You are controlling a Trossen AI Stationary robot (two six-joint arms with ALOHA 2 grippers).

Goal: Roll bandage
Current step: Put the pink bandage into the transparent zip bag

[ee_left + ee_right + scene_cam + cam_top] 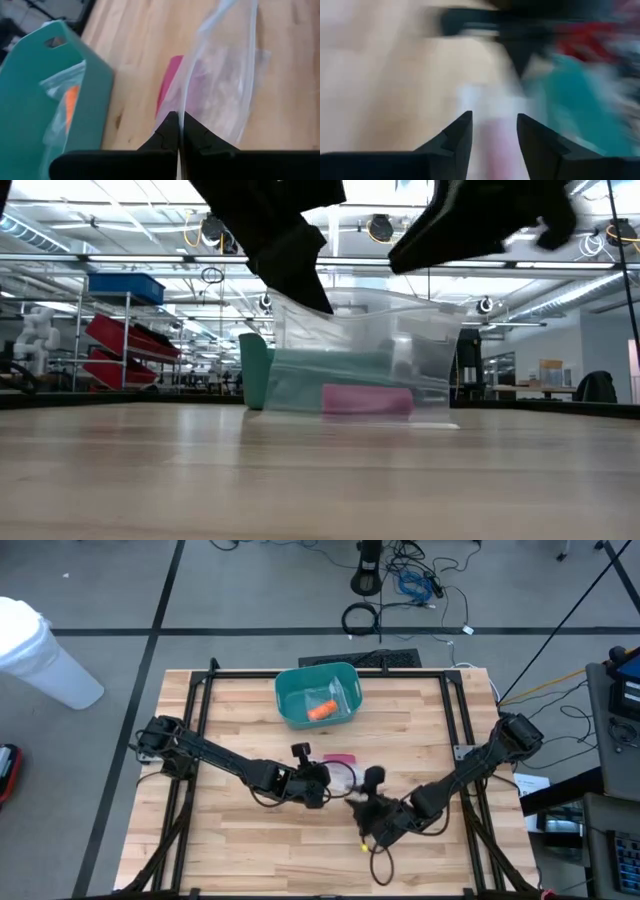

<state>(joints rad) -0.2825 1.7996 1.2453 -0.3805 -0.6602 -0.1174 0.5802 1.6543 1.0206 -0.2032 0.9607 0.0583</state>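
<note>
A clear plastic bag [345, 778] stands at the table's middle, its lower edge on the wood [370, 412]. A pink bandage roll [367, 400] shows low through the bag; it also shows in the high view [341, 757] and the left wrist view [167, 85]. My left gripper [326, 780] is shut on the bag. My right gripper [494, 132] is open and empty, just to the near right of the bag [364, 804], its fingers pointing toward the bag. My left gripper pinches the clear bag's upper edge [181, 107] between its two shut fingers, coming slanting from above and from the table's left. The bag hangs below the fingers, its upper corner [290, 305] raised and its bottom resting on the table.
A teal bin [318, 695] stands at the far middle of the table, holding an orange item in a clear bag [322, 710]. A black frame [200, 700] runs along the table's sides. Bare wood lies toward the near edge.
</note>
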